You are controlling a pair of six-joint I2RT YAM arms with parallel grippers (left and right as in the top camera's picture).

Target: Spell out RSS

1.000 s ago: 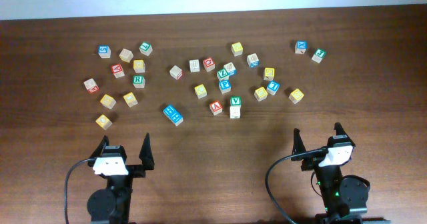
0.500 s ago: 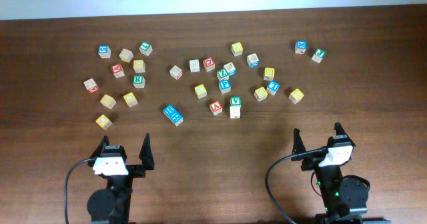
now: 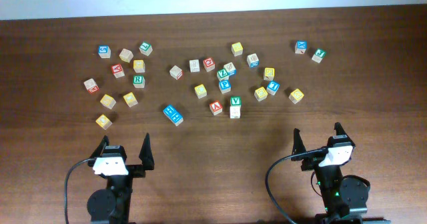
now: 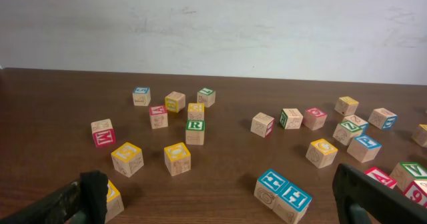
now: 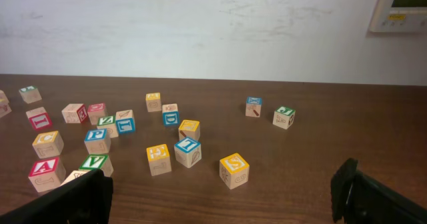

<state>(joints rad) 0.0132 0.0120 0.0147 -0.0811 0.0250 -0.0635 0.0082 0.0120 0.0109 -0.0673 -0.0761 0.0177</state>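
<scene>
A green R block [image 3: 138,81] sits in the left cluster and also shows in the left wrist view [image 4: 195,132]. A yellow S block [image 3: 296,95] sits at the right and is the block nearest my right gripper in the right wrist view [image 5: 235,170]. I cannot read any other S. My left gripper [image 3: 125,147] is open and empty near the table's front left, its fingers at the bottom of the left wrist view [image 4: 220,204]. My right gripper [image 3: 317,139] is open and empty at the front right, as the right wrist view [image 5: 223,197] also shows.
Many lettered blocks lie scattered over the far half of the brown table [image 3: 220,157]. Two blue blocks [image 3: 173,114] lie side by side near the middle. A red A [image 3: 215,107] and a green V [image 3: 235,102] stand beside them. A white wall [image 4: 213,24] is behind.
</scene>
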